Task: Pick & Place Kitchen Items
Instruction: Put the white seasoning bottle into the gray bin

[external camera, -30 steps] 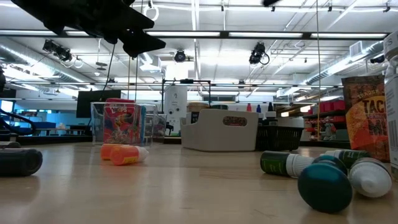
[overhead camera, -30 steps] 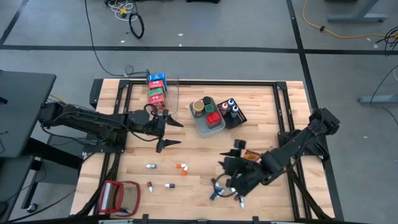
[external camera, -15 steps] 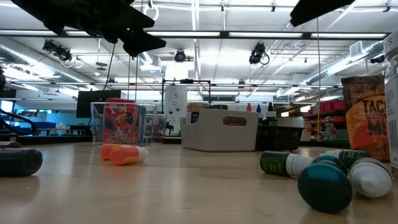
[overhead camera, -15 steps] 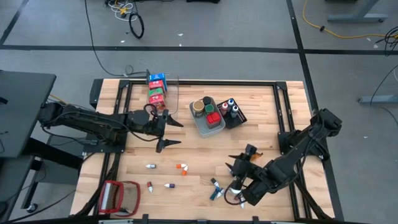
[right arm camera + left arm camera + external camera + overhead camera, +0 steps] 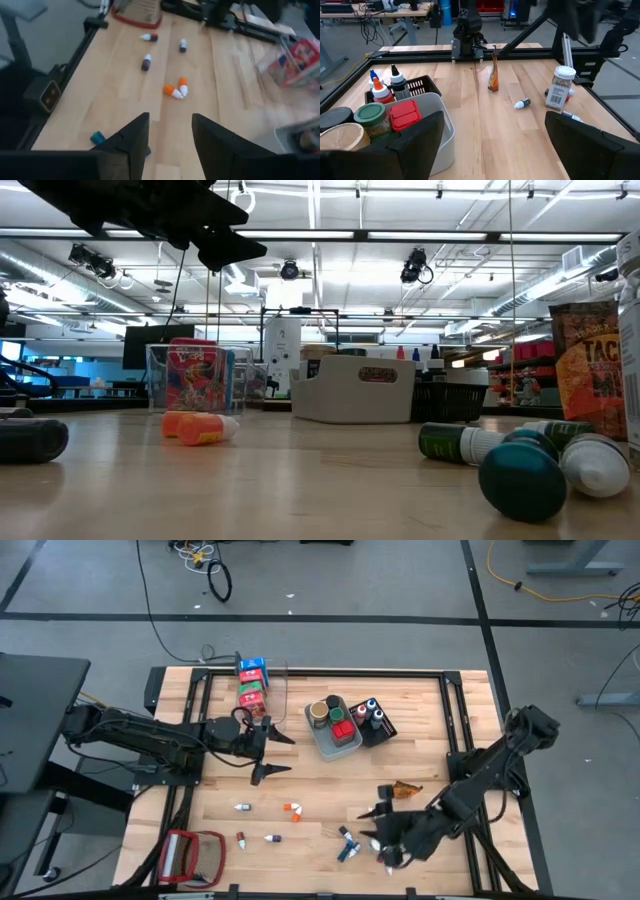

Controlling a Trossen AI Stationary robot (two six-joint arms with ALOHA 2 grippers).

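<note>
Jars (image 5: 330, 712) in bin (image 5: 352, 743), bottles (image 5: 292, 810) nearby

Readable text is scarce. In the low view, an orange-brown packet (image 5: 590, 370) at the right edge shows large letters "TAC" with "M" below, both cut off, possibly a taco mix. The grey bin (image 5: 355, 390) has a small oval handle hole, its contents showing through. Red cartons (image 5: 193, 380) in the clear bin have print, illegible.
</note>
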